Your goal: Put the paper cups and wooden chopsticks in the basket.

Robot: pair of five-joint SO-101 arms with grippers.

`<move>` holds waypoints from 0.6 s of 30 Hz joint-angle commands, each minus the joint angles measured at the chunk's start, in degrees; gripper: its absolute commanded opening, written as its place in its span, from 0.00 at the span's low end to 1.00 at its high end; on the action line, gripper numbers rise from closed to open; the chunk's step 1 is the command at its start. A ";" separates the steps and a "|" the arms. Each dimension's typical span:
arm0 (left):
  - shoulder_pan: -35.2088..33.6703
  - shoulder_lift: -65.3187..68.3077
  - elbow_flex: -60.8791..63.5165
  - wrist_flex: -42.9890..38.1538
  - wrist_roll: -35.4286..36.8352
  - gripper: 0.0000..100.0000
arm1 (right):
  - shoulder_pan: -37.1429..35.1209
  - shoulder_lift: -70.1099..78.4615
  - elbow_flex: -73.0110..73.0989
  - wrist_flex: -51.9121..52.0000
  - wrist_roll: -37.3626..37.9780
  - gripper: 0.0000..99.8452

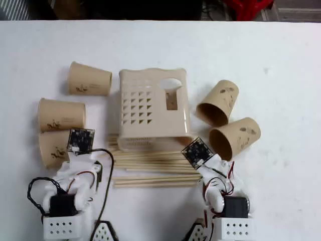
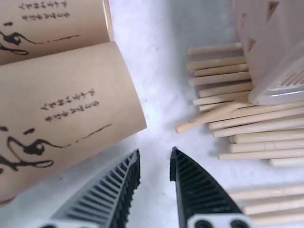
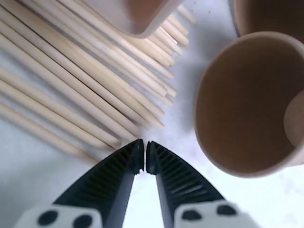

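A beige plastic basket (image 1: 153, 108) lies at the table's middle. Several tan paper cups lie on their sides: three to its left (image 1: 89, 79) (image 1: 61, 114) (image 1: 54, 147) and two to its right (image 1: 218, 103) (image 1: 234, 136). Wooden chopsticks (image 1: 155, 168) are piled in front of the basket. My left gripper (image 2: 154, 161) stands slightly open over bare table, between a cup (image 2: 61, 123) and the chopstick ends (image 2: 232, 114), holding nothing. My right gripper (image 3: 144, 154) is shut and empty, just off the chopstick tips (image 3: 80, 85) and beside an open cup mouth (image 3: 247, 104).
The basket's rim (image 2: 275, 52) rests over the middles of the farthest chopsticks (image 3: 137, 14). Both arm bases stand at the table's near edge (image 1: 62, 221) (image 1: 233, 221). White table (image 1: 281, 60) stretches free to the far side and the right.
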 commanded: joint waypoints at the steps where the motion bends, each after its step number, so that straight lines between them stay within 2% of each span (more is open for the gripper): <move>1: 0.40 -0.40 -0.18 0.09 0.44 0.12 | -0.48 -0.31 0.53 0.48 0.00 0.03; 9: 0.40 -0.40 -0.18 0.09 0.44 0.12 | 1.45 -0.40 -3.08 -1.19 0.00 0.03; 18: 0.40 -0.40 -0.18 0.09 0.44 0.12 | 2.42 0.13 -20.48 -0.75 -0.35 0.03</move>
